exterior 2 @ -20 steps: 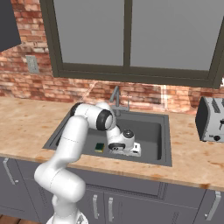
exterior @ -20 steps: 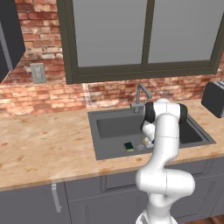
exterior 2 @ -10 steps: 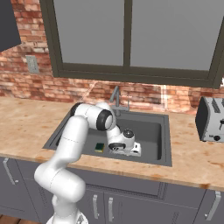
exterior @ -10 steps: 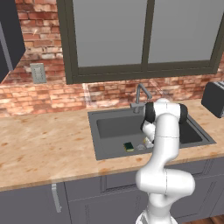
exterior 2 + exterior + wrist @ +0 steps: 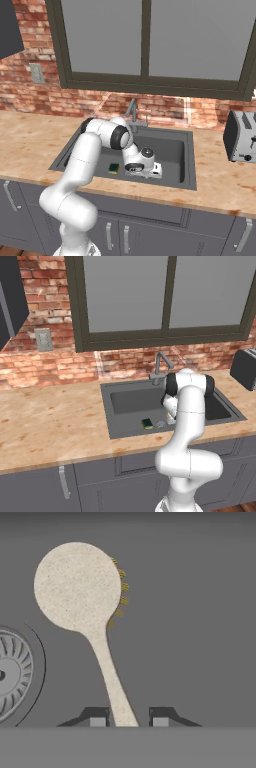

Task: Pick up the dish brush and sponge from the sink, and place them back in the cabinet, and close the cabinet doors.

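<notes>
Nothing is shifting: we're hovering, jaws narrowly straddling the cream round-headed dish brush (image 5: pixel 95 627) handle; green-yellow sponge (image 5: pixel 146 423) awaiting, cabinet untouched.

Dish brush (image 5: pixel 100 632) handle end hidden between end effector (image 5: pixel 129 718) fingers

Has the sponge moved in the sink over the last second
No. The sponge lies at the same spot on the sink floor, left of the gripper, judged against the faucet.
</notes>
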### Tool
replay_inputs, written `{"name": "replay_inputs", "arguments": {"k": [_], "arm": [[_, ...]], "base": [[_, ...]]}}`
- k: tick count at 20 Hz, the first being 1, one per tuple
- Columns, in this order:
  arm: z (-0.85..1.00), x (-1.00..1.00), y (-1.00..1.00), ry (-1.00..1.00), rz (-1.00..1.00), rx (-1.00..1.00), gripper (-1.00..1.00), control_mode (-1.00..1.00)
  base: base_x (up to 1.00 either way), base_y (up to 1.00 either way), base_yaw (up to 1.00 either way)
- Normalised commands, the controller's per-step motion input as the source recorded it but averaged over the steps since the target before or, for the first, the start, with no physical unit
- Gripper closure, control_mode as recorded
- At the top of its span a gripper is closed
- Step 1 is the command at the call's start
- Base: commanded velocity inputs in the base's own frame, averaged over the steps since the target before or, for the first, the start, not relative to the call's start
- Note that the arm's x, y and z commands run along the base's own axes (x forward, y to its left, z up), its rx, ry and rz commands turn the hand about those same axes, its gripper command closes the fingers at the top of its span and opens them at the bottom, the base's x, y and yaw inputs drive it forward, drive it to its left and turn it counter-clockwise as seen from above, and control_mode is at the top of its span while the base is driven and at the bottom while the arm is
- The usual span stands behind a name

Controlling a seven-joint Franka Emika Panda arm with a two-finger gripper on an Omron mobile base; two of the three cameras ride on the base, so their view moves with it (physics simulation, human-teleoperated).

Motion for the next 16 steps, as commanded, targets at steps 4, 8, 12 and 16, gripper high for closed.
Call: {"name": "replay_inputs", "arguments": {"k": [4,8,12,16], "arm": [[0.00,0.00,0.00,0.00,0.00,0.00,1.00,-1.00],[0.11,0.00,0.00,0.00,0.00,0.00,1.00,-1.00],[0.10,0.00,0.00,0.00,0.00,0.00,1.00,-1.00],[0.12,0.00,0.00,0.00,0.00,0.00,1.00,-1.00]], "base": [[0.00,0.00,0.00],[0.00,0.00,0.00],[0.00,0.00,0.00],[0.00,0.00,0.00]]}}
